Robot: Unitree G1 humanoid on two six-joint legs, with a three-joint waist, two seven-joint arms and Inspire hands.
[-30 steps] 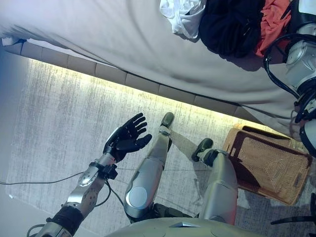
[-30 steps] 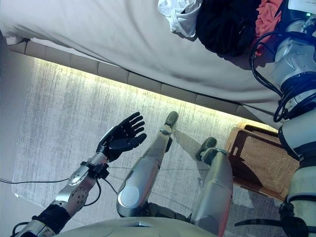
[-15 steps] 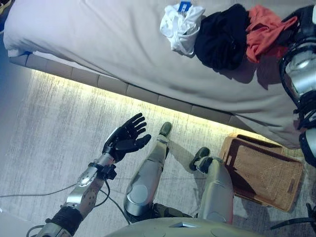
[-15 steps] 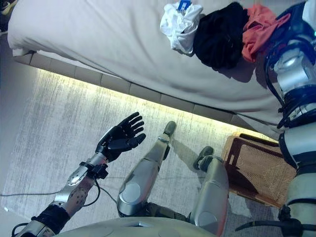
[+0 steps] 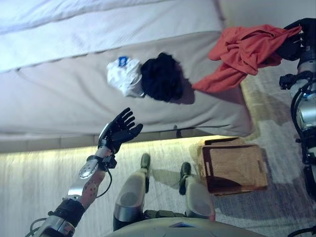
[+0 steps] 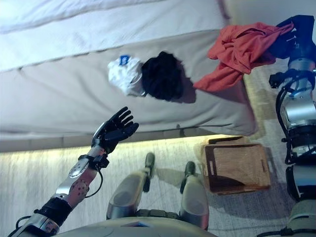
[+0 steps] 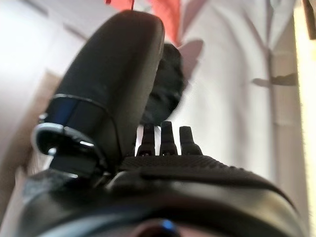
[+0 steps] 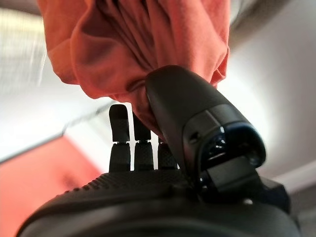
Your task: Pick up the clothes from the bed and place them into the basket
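Lifted since before, the orange garment (image 6: pixel 237 52) hangs clenched in right hand (image 6: pixel 289 37) fingers (image 8: pixel 121 131), basket (image 6: pixel 237 168) below; left hand (image 6: pixel 114 129) released.

you're seeing the basket (image 5: pixel 232 168) lying open-topped on the floor beside the bed's (image 5: pixel 64 94) corner, nothing covering its mouth.
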